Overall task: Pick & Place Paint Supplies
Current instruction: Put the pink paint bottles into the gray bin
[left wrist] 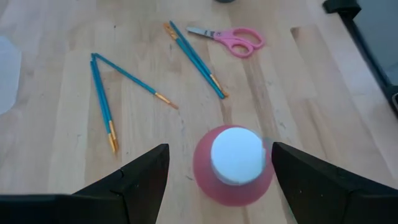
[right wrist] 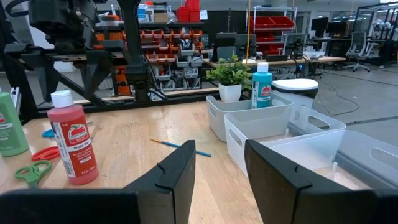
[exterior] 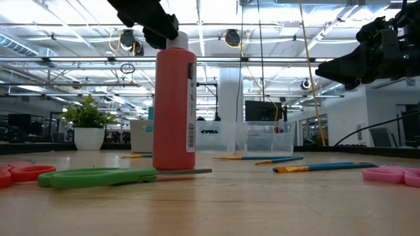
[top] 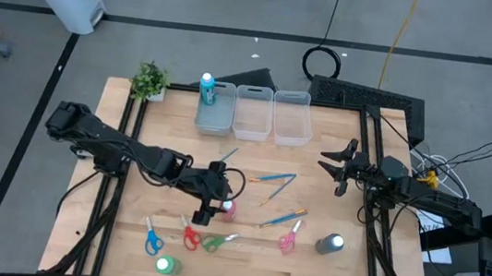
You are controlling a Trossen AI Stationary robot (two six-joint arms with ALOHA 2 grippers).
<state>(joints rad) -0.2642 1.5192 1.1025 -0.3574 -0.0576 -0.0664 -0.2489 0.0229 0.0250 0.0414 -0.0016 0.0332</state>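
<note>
The pink-red paint bottle (top: 228, 209) (left wrist: 233, 168) with a white cap stands upright on the table's middle. My left gripper (top: 218, 205) (left wrist: 219, 171) is open just above it, one finger on each side of the cap, with gaps showing. My right gripper (top: 329, 169) (right wrist: 221, 168) is open and hovers over the table's right part, holding nothing. The blue bottle (top: 207, 87) stands in the leftmost bin. The green bottle (top: 165, 264) and the dark grey bottle (top: 330, 244) stand near the near edge. Blue (top: 153, 237), red (top: 190, 238), green (top: 216, 241) and pink scissors (top: 288, 242) lie flat there.
Three clear bins (top: 253, 113) sit in a row at the far edge, with a small potted plant (top: 150, 81) to their left. Thin blue brushes (top: 275, 177) (top: 283, 218) lie scattered between the bins and the scissors. Bare wood lies along the table's left side.
</note>
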